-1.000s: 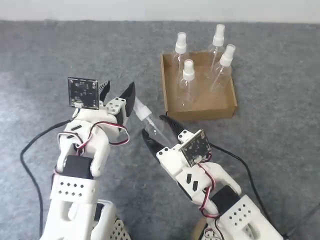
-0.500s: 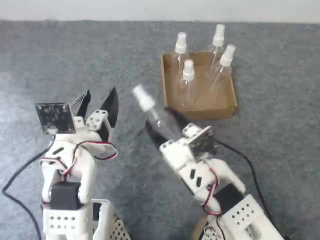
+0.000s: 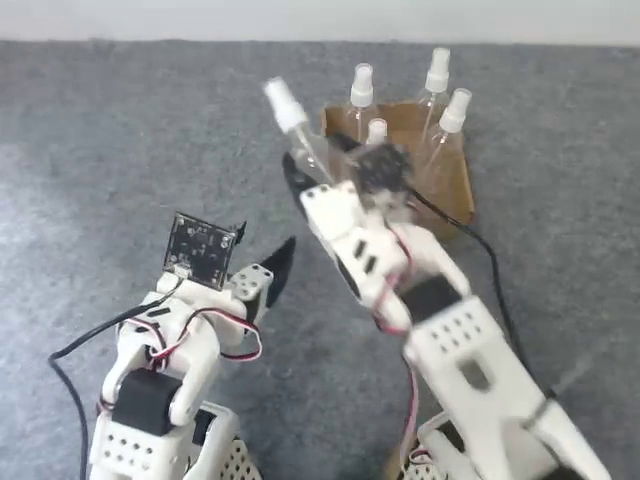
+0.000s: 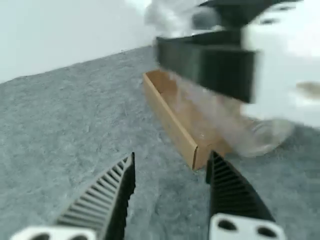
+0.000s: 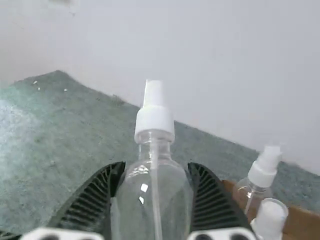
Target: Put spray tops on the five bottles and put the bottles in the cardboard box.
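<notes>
My right gripper [image 3: 312, 172] is shut on a clear bottle [image 3: 303, 150] with a white spray top [image 3: 283, 103], held tilted in the air at the near-left corner of the cardboard box [image 3: 458, 195]. In the right wrist view the bottle [image 5: 152, 175] stands between the black fingers [image 5: 95, 200] with its spray top [image 5: 154, 112] up. Several capped bottles stand in the box, among them one at the back [image 3: 361, 82] and one at the right [image 3: 456, 108]. My left gripper [image 3: 260, 255] is open over the grey mat, nearer the front; its fingers [image 4: 110, 200] hold nothing.
Grey carpet [image 3: 120, 130] covers the table and lies bare to the left of the box. The left wrist view looks along the box's side wall [image 4: 175, 120], with the right arm's gripper and bottle [image 4: 225, 65] above it. A white wall [image 5: 225, 60] rises behind.
The right arm has lifted the capped bottle and carried it away from the front, up to the box. The left gripper has drawn back toward the near side.
</notes>
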`<state>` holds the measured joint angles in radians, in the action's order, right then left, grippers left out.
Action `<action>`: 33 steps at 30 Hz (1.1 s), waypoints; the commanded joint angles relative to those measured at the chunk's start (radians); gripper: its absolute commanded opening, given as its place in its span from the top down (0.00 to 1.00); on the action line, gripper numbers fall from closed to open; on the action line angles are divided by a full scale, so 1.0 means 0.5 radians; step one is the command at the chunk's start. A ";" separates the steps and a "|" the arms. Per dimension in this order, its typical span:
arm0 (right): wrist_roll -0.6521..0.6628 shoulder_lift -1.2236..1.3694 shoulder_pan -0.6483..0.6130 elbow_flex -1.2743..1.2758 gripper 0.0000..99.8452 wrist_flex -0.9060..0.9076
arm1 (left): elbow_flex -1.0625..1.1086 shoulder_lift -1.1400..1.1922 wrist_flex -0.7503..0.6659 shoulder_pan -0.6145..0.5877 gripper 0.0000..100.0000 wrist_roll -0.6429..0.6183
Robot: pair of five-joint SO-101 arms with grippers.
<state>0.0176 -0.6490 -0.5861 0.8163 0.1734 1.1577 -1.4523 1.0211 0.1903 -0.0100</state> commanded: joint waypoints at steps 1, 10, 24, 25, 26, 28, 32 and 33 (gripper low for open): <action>0.015 0.290 -0.057 -0.298 0.99 0.014 | 0.032 -0.028 0.003 0.040 0.69 -0.120; 0.009 0.183 -0.207 -0.433 0.99 0.388 | 0.345 -0.018 -0.436 -0.015 0.64 -0.147; 0.012 -0.480 -0.219 -0.203 0.99 0.720 | 0.361 -0.015 -0.466 -0.064 0.64 -0.147; 0.012 -0.493 -0.186 -0.184 0.99 0.720 | 0.364 -0.015 -0.466 -0.064 0.64 -0.147; 0.012 -0.505 -0.161 -0.163 0.99 0.720 | 0.364 -0.015 -0.466 -0.064 0.64 -0.144; 0.009 -0.539 -0.115 -0.120 0.99 0.720 | 0.364 -0.015 -0.466 -0.064 0.64 -0.144; 0.009 -0.637 -0.097 -0.031 0.99 0.738 | 0.364 -0.015 -0.470 -0.064 0.64 -0.144; 0.009 -0.664 -0.097 -0.018 0.99 0.750 | 0.364 -0.015 -0.470 -0.064 0.64 -0.144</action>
<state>0.0207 -0.9007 -0.6444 0.8009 0.5263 1.3418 -1.4523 0.8140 0.1657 -0.0744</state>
